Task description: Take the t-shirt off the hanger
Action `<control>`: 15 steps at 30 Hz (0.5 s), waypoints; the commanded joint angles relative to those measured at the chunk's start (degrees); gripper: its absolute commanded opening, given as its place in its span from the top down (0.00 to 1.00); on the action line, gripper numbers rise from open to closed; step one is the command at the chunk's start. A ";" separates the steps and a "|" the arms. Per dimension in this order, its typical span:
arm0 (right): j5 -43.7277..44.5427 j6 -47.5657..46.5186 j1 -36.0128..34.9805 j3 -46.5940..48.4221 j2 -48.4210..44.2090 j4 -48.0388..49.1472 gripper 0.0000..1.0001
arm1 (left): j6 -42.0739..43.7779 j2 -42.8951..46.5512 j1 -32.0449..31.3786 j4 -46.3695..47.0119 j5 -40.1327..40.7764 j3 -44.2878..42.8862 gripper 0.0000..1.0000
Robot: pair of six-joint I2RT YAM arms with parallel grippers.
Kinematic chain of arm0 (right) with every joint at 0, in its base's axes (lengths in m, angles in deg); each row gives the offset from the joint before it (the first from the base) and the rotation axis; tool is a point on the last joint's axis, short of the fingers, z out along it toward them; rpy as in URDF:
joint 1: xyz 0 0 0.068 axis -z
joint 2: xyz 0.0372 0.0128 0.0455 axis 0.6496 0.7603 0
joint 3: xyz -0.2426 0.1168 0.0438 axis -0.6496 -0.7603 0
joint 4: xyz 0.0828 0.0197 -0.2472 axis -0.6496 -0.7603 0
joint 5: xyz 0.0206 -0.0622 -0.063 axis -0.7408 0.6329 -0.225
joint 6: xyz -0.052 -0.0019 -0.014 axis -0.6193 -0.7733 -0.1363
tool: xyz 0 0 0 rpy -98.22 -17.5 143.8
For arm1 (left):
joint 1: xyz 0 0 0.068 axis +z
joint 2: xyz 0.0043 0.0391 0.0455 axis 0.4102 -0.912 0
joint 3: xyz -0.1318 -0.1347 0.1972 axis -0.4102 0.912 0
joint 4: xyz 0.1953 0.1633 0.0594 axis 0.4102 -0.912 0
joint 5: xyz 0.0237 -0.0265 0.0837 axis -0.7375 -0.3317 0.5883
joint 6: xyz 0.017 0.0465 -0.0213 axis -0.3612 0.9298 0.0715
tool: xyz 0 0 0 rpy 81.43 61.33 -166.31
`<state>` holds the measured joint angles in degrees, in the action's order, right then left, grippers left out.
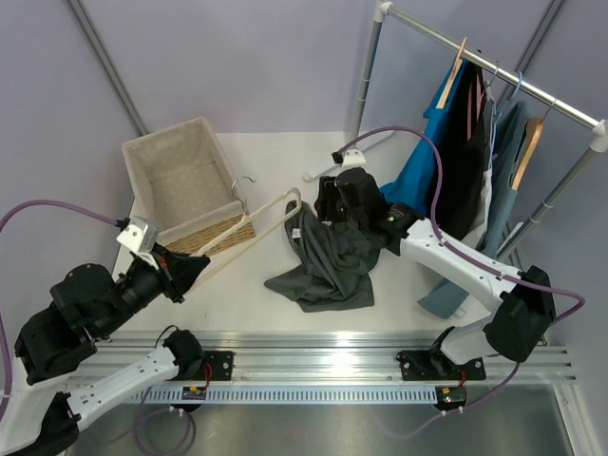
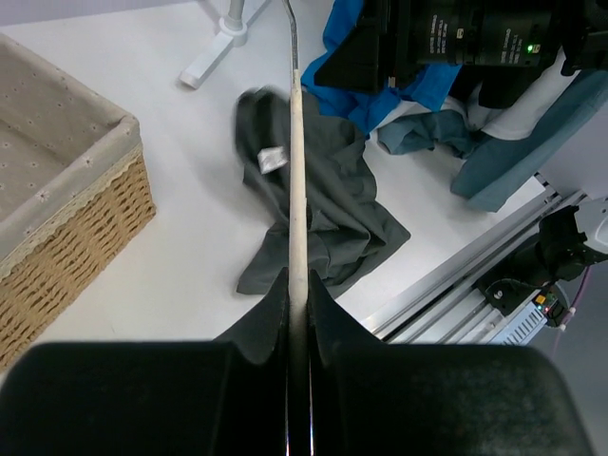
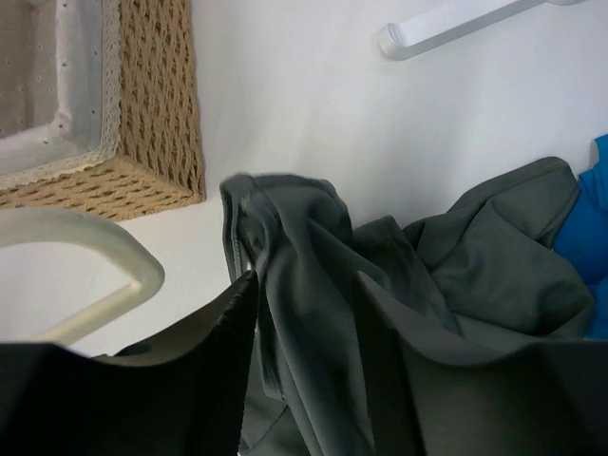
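The pale cream hanger (image 1: 256,223) is held slantwise above the table, its metal hook by the basket. My left gripper (image 1: 193,267) is shut on its near arm, and the bar runs straight out between the jaws (image 2: 297,171). The dark grey t-shirt (image 1: 332,266) lies crumpled on the table to the right of the hanger, off its arms. My right gripper (image 1: 328,211) is at the shirt's collar end. In the right wrist view its jaws (image 3: 306,277) are half open around a thick fold of the t-shirt (image 3: 313,323), and the hanger's rounded end (image 3: 104,252) shows at the left.
A wicker basket (image 1: 130,152) with a cloth liner stands at the back left. A clothes rack (image 1: 484,62) at the right carries a bright blue shirt (image 1: 427,161), dark garments and wooden hangers. The rack's white foot (image 1: 353,155) lies behind the right gripper.
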<state>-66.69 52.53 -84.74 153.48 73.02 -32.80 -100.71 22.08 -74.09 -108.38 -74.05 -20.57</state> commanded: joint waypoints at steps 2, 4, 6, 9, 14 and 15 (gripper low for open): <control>-3.57 -0.29 0.11 -0.05 -5.83 0.10 0.43 | 0.62 2.09 0.03 6.63 1.60 -1.02 1.00; -5.68 -1.60 0.11 0.64 -8.80 -2.52 0.41 | 0.44 2.71 0.03 8.04 2.48 -0.49 1.00; -7.79 -2.57 0.11 2.23 -10.92 -5.17 0.40 | 0.96 2.53 -0.05 10.94 2.57 0.48 1.00; -9.90 -3.02 0.11 0.04 -17.86 -6.32 0.40 | 1.58 0.25 0.03 13.67 1.96 0.13 1.00; -15.52 -3.81 0.11 -7.60 -31.57 -6.14 0.37 | 2.20 -7.91 0.03 22.98 0.73 1.53 1.00; -16.84 -4.24 0.11 -8.31 -33.15 -6.41 0.36 | 2.72 -9.23 0.03 24.30 0.64 1.54 1.00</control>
<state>-78.17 50.22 -84.74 147.77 43.74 -37.78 -99.56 17.79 -74.09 -94.92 -72.91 -19.89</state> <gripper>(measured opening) 0.634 0.048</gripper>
